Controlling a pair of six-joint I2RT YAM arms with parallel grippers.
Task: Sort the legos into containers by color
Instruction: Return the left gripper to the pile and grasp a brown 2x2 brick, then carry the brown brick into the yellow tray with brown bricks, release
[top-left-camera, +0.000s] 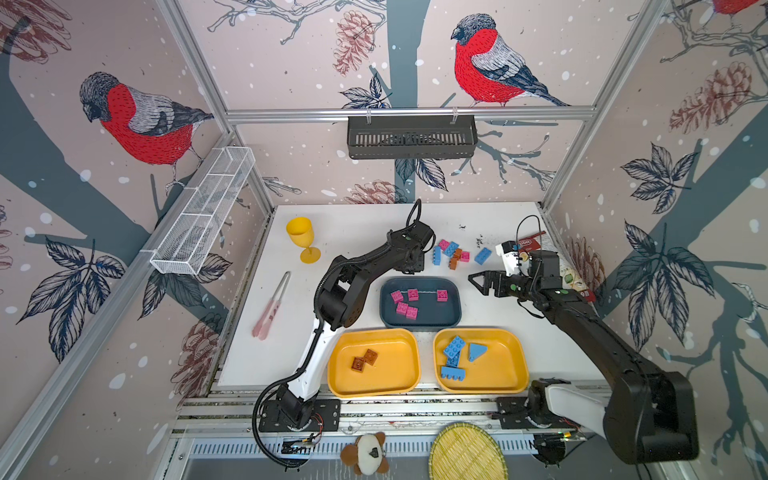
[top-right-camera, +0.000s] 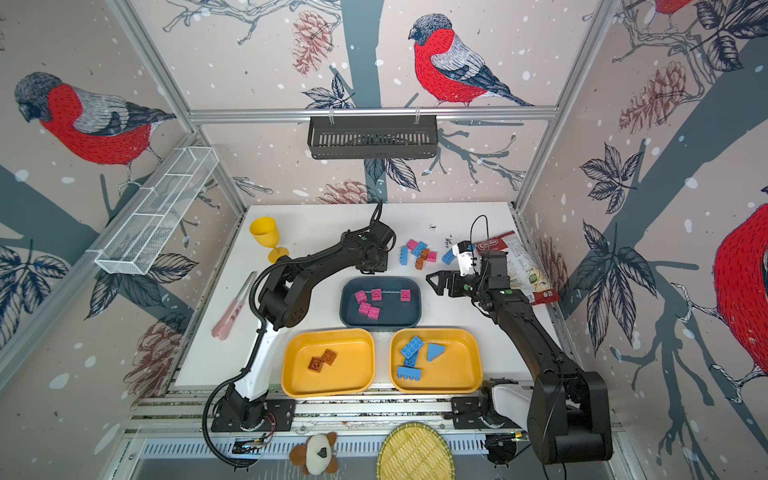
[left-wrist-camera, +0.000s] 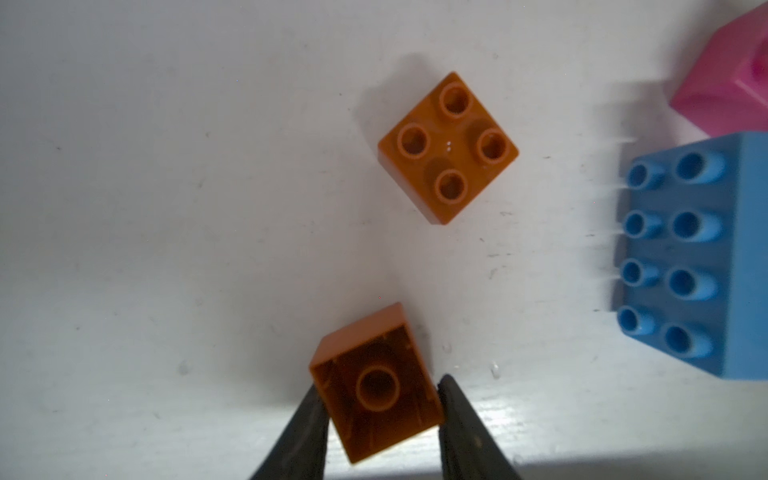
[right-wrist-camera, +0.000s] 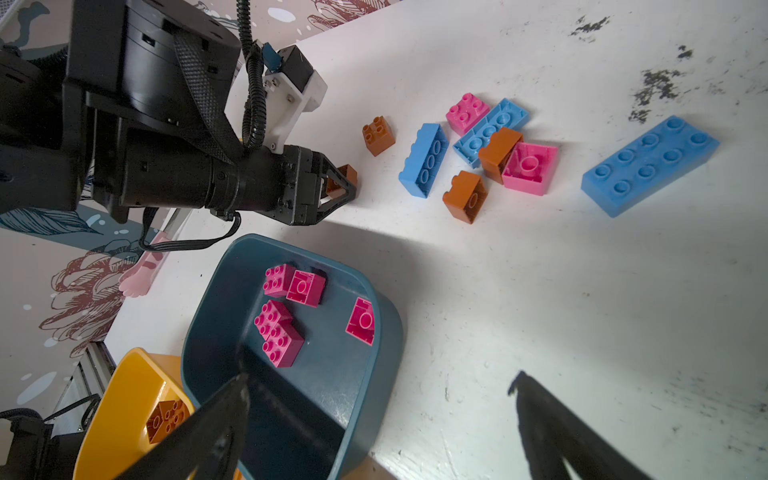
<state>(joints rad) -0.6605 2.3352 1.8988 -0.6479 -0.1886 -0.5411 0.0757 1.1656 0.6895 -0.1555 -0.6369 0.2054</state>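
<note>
Work on a white, scuffed surface (top-left-camera: 353, 232) inside a cell walled with bird-print panels. Locate the unsorted legos (top-left-camera: 453, 253) clustered at the far middle. Note pink ones in the teal tray (top-left-camera: 386, 320), two brown in the left yellow tray (top-left-camera: 399, 374) and blue in the right yellow tray (top-left-camera: 503, 370). Observe the left fingers (left-wrist-camera: 299, 436) narrowed onto a brown brick (left-wrist-camera: 374, 374), one against each side wall. Note the brick tipped over, hollow underside toward the wrist camera, just beside the cluster. Cannot tell whether resting on the surface or just clear of it. Observe the right fingers (right-wrist-camera: 208, 424) spread wide, holding nothing, near the teal tray's far right corner. Treat the brick as light, rigid, hollow and smooth-walled, so likely to twist or slip under an off-centre pinch. Grip across two opposite flat walls at mid-height, never across corners or studs. Apply the same grip to the studs-up brown brick (left-wrist-camera: 448, 147) nearby. Carry to the left yellow tray, by colour.
</note>
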